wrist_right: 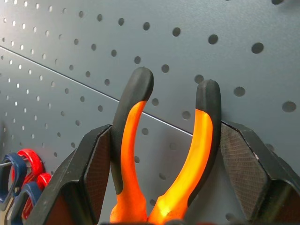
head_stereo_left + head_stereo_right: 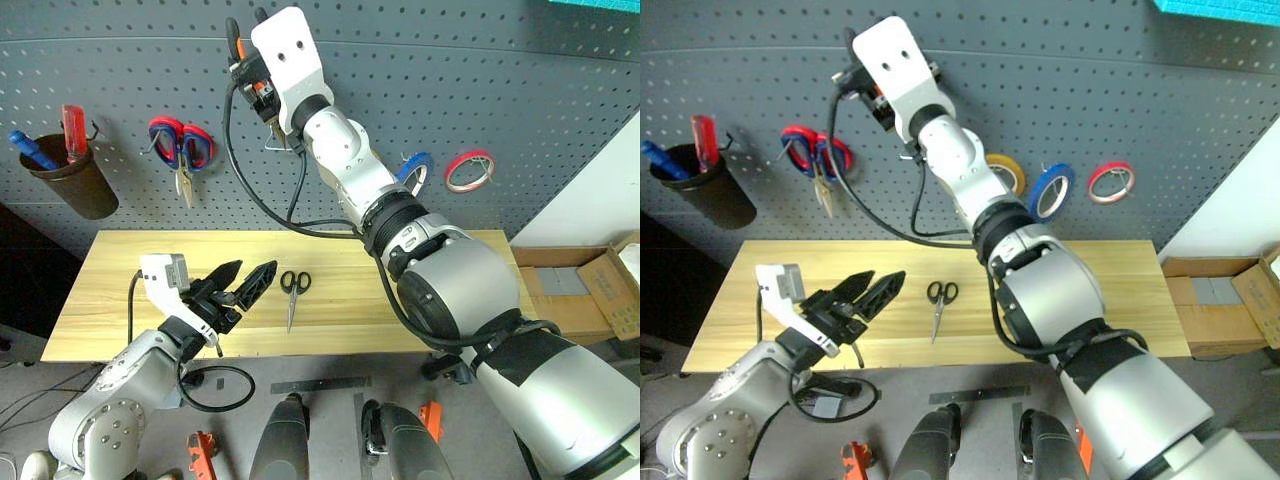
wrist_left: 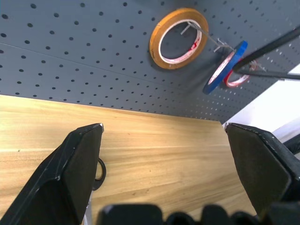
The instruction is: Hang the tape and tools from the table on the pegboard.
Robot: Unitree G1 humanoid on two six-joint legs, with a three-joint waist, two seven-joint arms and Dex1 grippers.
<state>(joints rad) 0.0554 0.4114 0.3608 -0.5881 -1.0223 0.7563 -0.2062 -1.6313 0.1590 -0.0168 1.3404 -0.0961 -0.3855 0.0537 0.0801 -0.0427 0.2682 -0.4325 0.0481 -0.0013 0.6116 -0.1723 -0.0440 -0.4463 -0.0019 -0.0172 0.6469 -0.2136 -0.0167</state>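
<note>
My right gripper (image 2: 250, 70) is raised against the dark grey pegboard (image 2: 500, 80), shut on the orange-and-black pliers (image 1: 136, 154), whose handles point up between its fingers. The blue tape (image 2: 1052, 190) hangs on a pegboard hook, between a yellow roll (image 2: 1005, 172) and a red roll (image 2: 470, 170). The black-handled scissors (image 2: 293, 290) lie on the wooden table (image 2: 110, 300) near its middle. My left gripper (image 2: 240, 285) hovers low over the table just left of the scissors, open and holding nothing. One scissors handle ring (image 3: 100, 171) shows beside its finger.
Red-and-blue-handled scissors (image 2: 182, 145) hang on the pegboard at left. Further left a brown cup (image 2: 70, 180) holds a red and a blue handle. Cardboard boxes (image 2: 590, 290) stand on the floor past the table's right end.
</note>
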